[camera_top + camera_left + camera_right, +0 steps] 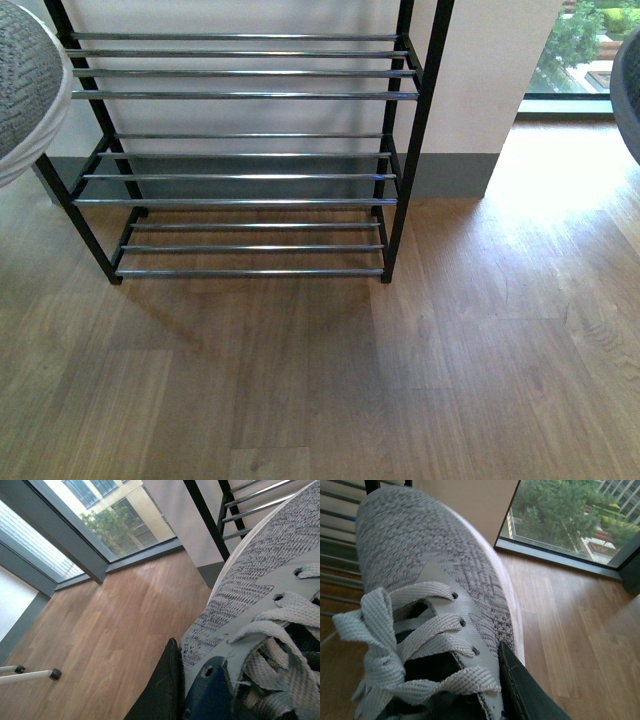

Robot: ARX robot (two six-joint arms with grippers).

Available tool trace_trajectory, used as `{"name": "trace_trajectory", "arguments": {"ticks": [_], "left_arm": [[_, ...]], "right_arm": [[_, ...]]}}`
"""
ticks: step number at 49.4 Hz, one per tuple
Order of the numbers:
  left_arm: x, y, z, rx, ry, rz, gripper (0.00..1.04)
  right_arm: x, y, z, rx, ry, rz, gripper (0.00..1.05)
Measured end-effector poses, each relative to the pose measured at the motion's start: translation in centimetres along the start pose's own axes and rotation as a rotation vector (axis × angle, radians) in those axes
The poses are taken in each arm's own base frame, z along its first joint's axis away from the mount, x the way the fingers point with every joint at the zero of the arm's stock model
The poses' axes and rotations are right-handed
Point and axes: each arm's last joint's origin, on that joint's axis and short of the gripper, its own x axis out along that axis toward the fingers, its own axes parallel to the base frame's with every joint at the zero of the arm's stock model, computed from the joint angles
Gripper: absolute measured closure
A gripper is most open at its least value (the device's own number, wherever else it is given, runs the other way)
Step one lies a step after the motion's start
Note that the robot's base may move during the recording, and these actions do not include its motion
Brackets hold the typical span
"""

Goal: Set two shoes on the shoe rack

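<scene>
While neither shoe sits on a shelf yet, I judge the step in hand to be the carry to the rack: both are lifted, neither is placed.

On my left, the left gripper (175, 680) is clamped on the left shoe (20, 85). The wrist view shows one dark finger (161, 692) pressed against the knit side by the laces. The other finger is hidden, so I take the closed grip from the shoe hanging clear of the floor. In the front view its grey toe and white sole show at the upper left corner, level with the highest shelf in view and just outside the rack's left post.

Straight ahead stands the shoe rack (240, 95), with three tiers of silver bars in view and nothing on any of them.

On my right, the right gripper (506, 672) holds the right shoe (420, 565) the same way — one dark finger (522, 685) lies along the outer side near the eyelets. In the front view only a dark sliver shows at the right edge, well apart from the rack.

Next I need to bring each shoe inward over a shelf, toe toward the wall and sole level — the bars have gaps, so the sole should span several before I let go. The right arm has the longer way to go.
</scene>
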Motion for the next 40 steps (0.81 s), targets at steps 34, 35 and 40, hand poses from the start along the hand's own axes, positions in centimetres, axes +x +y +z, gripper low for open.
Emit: {"name": "trace_trajectory", "arguments": {"ticks": [34, 35, 40], "left_arm": [[0.01, 0.01, -0.02, 0.002, 0.003, 0.006, 1.03], [0.02, 0.01, -0.02, 0.001, 0.004, 0.007, 1.03], [0.06, 0.09, -0.09, 0.002, 0.011, 0.019, 1.03]], "right_arm": [[0.02, -0.01, -0.06, 0.001, 0.004, 0.000, 1.03], [0.02, 0.00, -0.06, 0.001, 0.003, 0.002, 1.03], [0.01, 0.11, 0.00, 0.000, -0.005, 0.022, 1.03]]}}
